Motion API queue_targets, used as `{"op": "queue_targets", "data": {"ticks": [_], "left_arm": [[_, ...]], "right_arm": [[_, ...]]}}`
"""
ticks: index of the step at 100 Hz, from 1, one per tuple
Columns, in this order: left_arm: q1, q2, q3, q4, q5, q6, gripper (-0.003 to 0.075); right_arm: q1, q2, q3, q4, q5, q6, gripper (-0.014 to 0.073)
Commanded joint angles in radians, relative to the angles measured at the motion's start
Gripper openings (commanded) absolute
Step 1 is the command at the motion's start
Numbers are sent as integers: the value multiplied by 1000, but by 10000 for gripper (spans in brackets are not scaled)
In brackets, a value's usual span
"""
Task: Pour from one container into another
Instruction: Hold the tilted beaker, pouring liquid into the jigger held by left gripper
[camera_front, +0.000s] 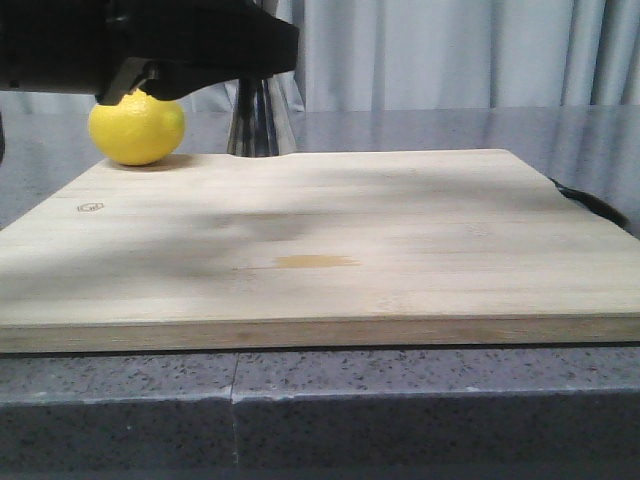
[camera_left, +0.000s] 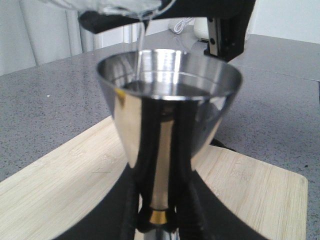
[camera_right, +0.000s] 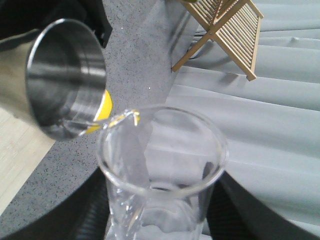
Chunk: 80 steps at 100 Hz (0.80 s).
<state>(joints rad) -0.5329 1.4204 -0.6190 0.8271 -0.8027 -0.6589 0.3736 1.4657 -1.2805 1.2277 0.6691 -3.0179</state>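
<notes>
Beaker (camera_right: 160, 165) tilted in right hand, streaming liquid | jigger (camera_left: 167, 125) part-filled, clamped in left hand

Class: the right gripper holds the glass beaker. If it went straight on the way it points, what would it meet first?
Most likely the steel jigger: the beaker's lip already sits at its rim. Depth is hard to judge from the wrist view.

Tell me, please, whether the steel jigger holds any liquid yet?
Yes: in the left wrist view the jigger holds liquid well below its rim, with a thin stream falling in.
</notes>
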Motion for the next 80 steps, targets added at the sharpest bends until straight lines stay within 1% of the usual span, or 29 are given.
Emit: {"op": "queue_targets", "data": {"ticks": [1, 9, 17, 37, 44, 57, 62, 80], "left_arm": [[2, -35, -30, -39, -74, -5, -19], [2, -35, -30, -39, -74, -5, -19], [2, -35, -30, -39, -74, -5, -19], [2, -35, -30, -39, -74, -5, -19], [2, -35, -30, -39, -74, -5, -19], [2, -35, -30, -39, -74, -5, -19], [2, -35, -30, -39, -74, -5, -19], [2, -35, -30, -39, -74, -5, -19]], "right_arm": [[0, -45, -35, 82, 2, -6, 225], [0, -45, -35, 132, 6, 14, 225], [0, -45, -35, 176, 6, 67, 225], [0, -45, -35, 190, 6, 152, 225], [0, -45, -35, 190, 4, 235, 225], [-3, -45, -35, 190, -21, 441, 225], [-3, -45, -35, 190, -45, 519, 225], [-3, -45, -35, 193, -147, 734, 225]]}}
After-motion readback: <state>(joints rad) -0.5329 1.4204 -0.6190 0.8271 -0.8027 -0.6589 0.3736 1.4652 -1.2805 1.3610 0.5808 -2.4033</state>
